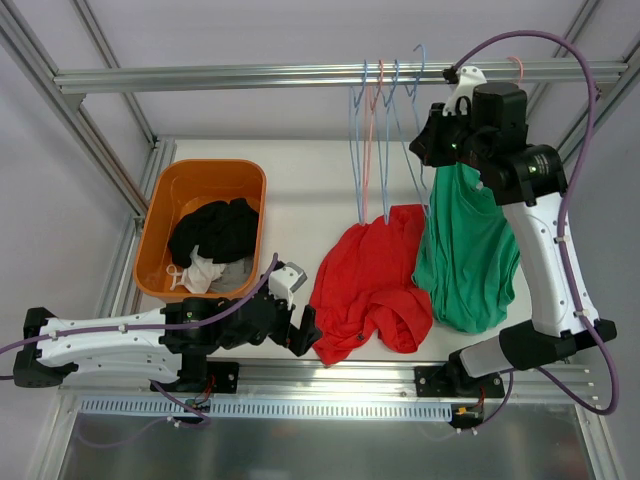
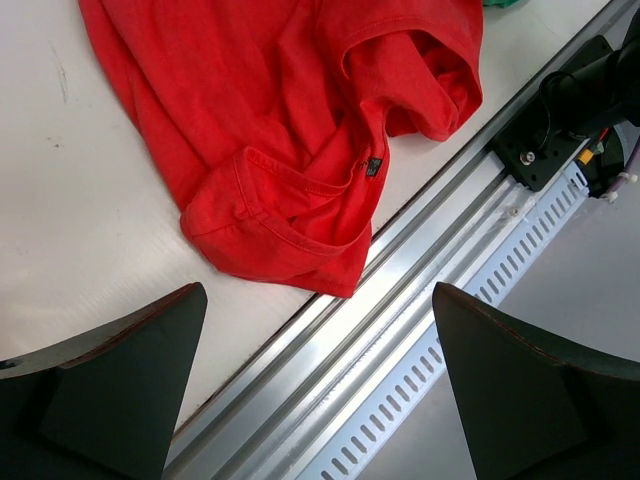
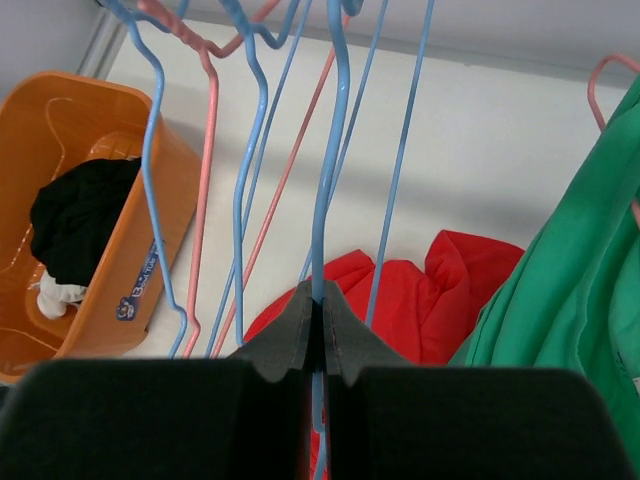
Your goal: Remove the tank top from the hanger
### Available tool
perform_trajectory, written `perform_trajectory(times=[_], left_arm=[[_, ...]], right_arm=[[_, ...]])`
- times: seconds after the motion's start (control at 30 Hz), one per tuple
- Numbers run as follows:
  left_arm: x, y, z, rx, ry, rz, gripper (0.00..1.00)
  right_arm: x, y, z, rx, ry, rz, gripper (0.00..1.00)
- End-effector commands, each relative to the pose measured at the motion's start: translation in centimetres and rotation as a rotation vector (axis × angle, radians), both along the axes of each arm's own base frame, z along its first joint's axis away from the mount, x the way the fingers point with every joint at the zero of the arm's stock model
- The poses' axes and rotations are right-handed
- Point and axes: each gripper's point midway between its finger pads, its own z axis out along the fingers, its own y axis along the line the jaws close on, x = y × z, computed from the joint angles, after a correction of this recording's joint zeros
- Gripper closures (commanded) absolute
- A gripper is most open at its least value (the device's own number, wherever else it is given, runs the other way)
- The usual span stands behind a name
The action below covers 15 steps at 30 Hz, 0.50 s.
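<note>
– Red tank top [image 1: 370, 290]: where is it lying?
– Flat and crumpled on the white table [image 1: 300, 190], near the front edge and off any hanger. In the left wrist view, one folded corner reaches the edge of the aluminium frame rail [image 2: 400, 300] that runs along the table.
– And the left gripper [image 1: 303, 338]?
– Low over the table's front edge, just beside the tank top's left corner. Its jaws stand wide apart with nothing between them, and the cloth is not touching either finger.
– What is the right gripper [image 3: 317, 320] doing?
– It is raised up near the overhead bar [image 1: 250, 77]. Its fingertips are pressed together on the wire of a blue hanger [image 3: 335, 150], which runs up from between them.
– Is that hanger alone?
– No, several other bare blue and pink hangers [image 1: 370, 120] hang from the same bar, bunched close together.
– What is the green thing to the right?
– A green garment [image 1: 470, 250], hanging down below the right gripper, with its lower part beside the red tank top. A pink hanger [image 3: 605, 75] shows at its top edge.
– Anything on the left?
– An orange tub [image 1: 210, 165] at the back left of the table, holding black clothes [image 1: 215, 230] and a small white piece [image 1: 200, 272].
</note>
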Motion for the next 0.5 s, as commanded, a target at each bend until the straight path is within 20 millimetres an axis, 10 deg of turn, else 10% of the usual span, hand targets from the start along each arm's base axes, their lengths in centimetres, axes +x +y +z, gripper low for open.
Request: perform_trajectory(times=[0.0, 0.33, 0.43, 0.47], left_arm=[[0.0, -0.6, 2.1, -0.048, -0.018, -0.006, 0.01], [0.9, -1.2, 3.4, -0.052, -0.052, 0.02, 0.01], [1.9, -1.9, 4.1, -0.033, -0.081, 0.061, 0.01], [2.3, -2.0, 4.3, -0.029, -0.092, 0.085, 0.01]], right_arm=[[0.2, 0.2, 0.6, -0.006, -0.028, -0.046, 1.0], [0.4, 0.1, -2.9, -0.032, 0.043, -0.088, 1.0], [0.2, 0.2, -3.0, -0.017, 0.054, -0.086, 0.71], [0.0, 0.2, -2.8, -0.011, 0.05, -0.086, 0.39]])
